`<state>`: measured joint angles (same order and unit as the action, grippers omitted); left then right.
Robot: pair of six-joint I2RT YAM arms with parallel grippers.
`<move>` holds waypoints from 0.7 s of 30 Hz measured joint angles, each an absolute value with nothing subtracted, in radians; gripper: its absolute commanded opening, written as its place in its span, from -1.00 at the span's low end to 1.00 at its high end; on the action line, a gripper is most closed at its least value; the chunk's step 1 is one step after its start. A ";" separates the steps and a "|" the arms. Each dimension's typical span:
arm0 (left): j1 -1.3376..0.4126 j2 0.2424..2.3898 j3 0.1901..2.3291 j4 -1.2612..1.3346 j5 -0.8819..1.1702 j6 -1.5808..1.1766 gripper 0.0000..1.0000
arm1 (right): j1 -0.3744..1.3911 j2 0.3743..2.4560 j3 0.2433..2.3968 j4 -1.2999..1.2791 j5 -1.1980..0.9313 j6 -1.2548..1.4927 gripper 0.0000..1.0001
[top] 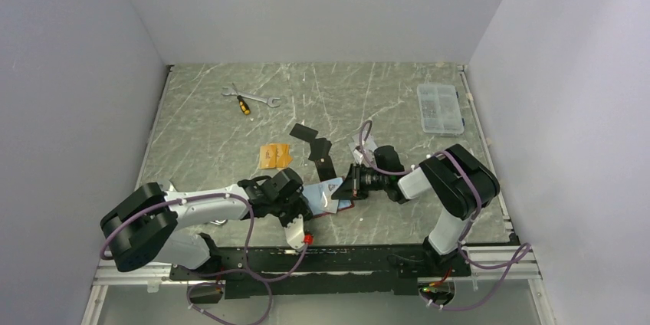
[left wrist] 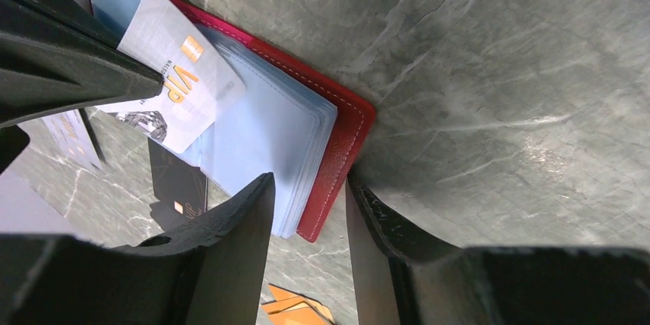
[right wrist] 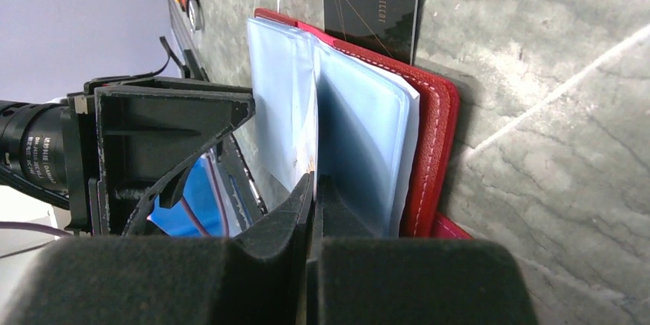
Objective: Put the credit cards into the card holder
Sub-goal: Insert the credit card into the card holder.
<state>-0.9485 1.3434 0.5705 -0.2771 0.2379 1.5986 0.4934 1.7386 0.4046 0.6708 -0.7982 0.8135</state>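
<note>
Risk: we judged the silver-grey card could buckle or skid over the clear sleeves instead of entering one, since only its leading corner looked tucked in and it sat skewed to the pocket mouth.
Cause: card holder lay loose on the surface. Nothing pinned it, so a push from the right could shove it along.
Card axis: long axis ran roughly front to back across the surface, leading edge aimed toward the left arm, printed face showing.
Holder axis: lay open, red cover down, sleeves fanned. We could not call its long axis.
Right claw: fingers together, clamped on the silver-grey card's trailing end, as we read it.
Left claw: fingers apart, straddling the holder's corner, gripping nothing we could see.
Location: holder sat near the front edge between both claws. Black cards and orange cards lay just behind it.
</note>
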 measured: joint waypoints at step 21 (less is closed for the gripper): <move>-0.951 1.299 0.503 -0.216 0.192 1.660 -0.18 | 0.499 1.741 0.600 0.276 -0.844 0.596 -1.00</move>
<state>-0.9508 1.2987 0.5030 -0.2157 0.1921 1.6600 0.4988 1.7412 0.5999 0.2760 -0.8444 0.5964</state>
